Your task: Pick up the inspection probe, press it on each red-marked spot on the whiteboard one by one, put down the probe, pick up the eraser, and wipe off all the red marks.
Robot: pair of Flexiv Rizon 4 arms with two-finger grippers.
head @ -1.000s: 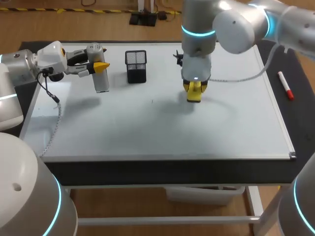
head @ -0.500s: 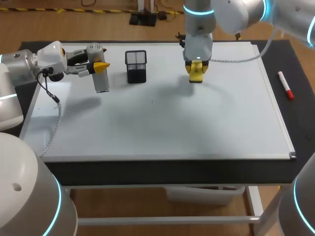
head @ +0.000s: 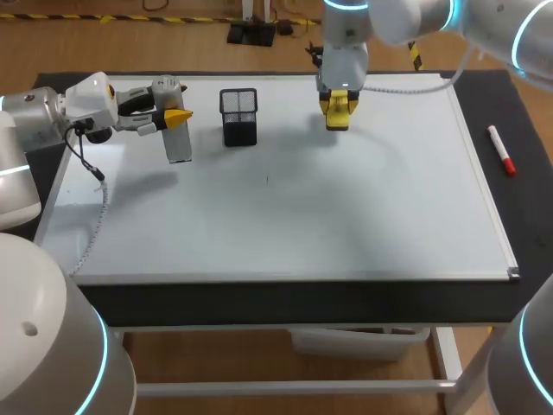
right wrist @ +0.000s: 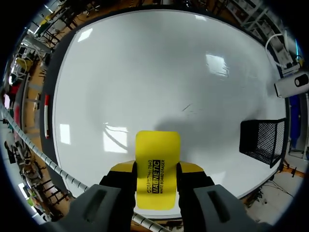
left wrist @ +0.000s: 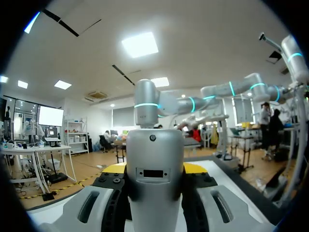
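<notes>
Two clamped, left gripper (head: 177, 116) on upright probe (head: 178, 147), right gripper (head: 337, 110) on downward-pointing eraser (right wrist: 157, 159).

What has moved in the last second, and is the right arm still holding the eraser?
The right gripper, fingers clamped on the eraser, has travelled from the middle of the whiteboard toward its far edge. The left gripper with the probe, the mesh holder and the red marker stayed put.
</notes>
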